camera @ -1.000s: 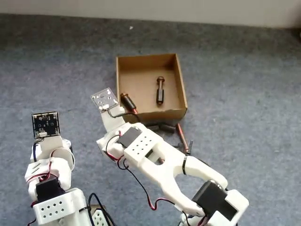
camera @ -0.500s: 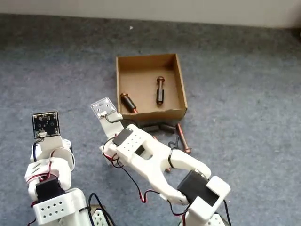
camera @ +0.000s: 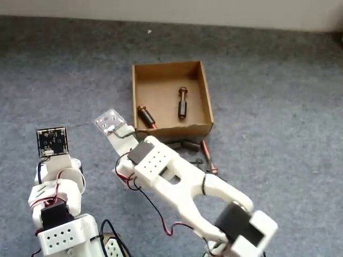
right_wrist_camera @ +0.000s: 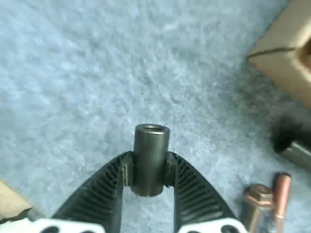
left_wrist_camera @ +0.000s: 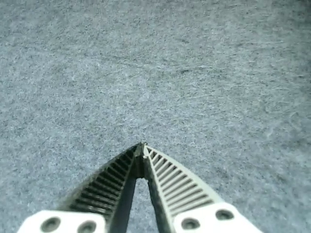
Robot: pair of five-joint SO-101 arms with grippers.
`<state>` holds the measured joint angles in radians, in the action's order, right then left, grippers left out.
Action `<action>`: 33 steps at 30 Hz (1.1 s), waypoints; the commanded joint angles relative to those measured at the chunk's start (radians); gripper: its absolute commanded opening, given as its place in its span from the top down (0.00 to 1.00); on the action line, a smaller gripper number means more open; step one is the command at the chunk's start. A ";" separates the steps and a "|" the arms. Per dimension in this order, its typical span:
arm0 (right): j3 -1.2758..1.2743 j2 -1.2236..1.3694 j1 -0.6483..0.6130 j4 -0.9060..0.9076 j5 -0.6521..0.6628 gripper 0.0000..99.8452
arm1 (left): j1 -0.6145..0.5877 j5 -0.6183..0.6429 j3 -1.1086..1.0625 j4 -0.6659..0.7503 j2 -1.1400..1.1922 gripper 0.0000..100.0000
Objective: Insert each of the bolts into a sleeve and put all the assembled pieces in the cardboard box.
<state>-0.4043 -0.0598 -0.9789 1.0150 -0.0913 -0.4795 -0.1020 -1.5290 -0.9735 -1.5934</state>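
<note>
Clamped between the ribbed fingers (right_wrist_camera: 112, 178) of the right gripper (right_wrist_camera: 148, 165): a dark sleeve (right_wrist_camera: 151, 155), gripped around its lower half, open end pointing away from the wrist. Fingers narrow, touching the sleeve on both sides. Held over grey carpet (right_wrist_camera: 73, 73), just off a corner of the box (right_wrist_camera: 284, 56), outside it. Past the sleeve, near the box's front wall: two loose bolts (right_wrist_camera: 272, 196) side by side, cut off at the frame edge. Beside them a second sleeve (right_wrist_camera: 294, 148), blurred and also cut off.

Farther out, in the high view: right arm (camera: 177, 179) stretched low toward the box's front-left corner, wrist camera board (camera: 109, 121) outermost. Fingers and held sleeve covered there by the wrist body. Loose parts at the box's front wall partly covered by the same arm; hard to count.

Inside the box: one assembled piece (camera: 183, 103) near the middle of the floor, another piece (camera: 146, 116) against the left wall toward the front.

Tips of the left gripper (left_wrist_camera: 141, 147) pressed together, nothing between them, over carpet. Left arm (camera: 56, 198) folded upright, well apart from the box, off its front-left side, black camera board (camera: 52, 140) on top. Base cut off at the frame edge.
</note>
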 commanded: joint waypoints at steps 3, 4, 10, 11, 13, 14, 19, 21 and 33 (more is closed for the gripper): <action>-0.036 -0.317 0.093 0.028 0.069 1.00 | 0.012 0.012 0.044 0.018 -0.005 0.99; -0.067 -0.361 0.111 0.028 0.078 1.00 | 0.012 0.012 0.044 0.018 -0.005 0.99; -0.278 -0.656 0.255 0.030 0.100 1.00 | 0.082 0.015 0.042 0.012 -0.005 0.99; -0.312 -0.704 0.285 0.030 0.110 1.00 | 0.102 0.015 0.038 0.012 -0.005 0.99; -0.380 -0.799 0.351 0.030 0.120 1.00 | 0.147 0.014 0.015 0.018 -0.005 0.99; -0.410 -0.842 0.386 0.030 0.118 1.00 | 0.176 0.012 0.010 0.018 -0.005 0.99; -0.529 -0.995 0.562 0.028 0.120 1.00 | 0.343 0.011 0.002 0.012 -0.005 0.99; -0.570 -1.029 0.610 0.022 0.120 1.00 | 0.403 0.015 0.010 0.012 -0.005 0.99; -0.748 -1.058 0.812 -0.183 0.028 1.00 | 0.631 0.091 0.131 0.012 0.005 0.99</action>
<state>-1.1561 -1.0909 -0.2117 0.8892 -0.0299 0.1082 -0.0944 -1.5182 -0.9735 -1.5934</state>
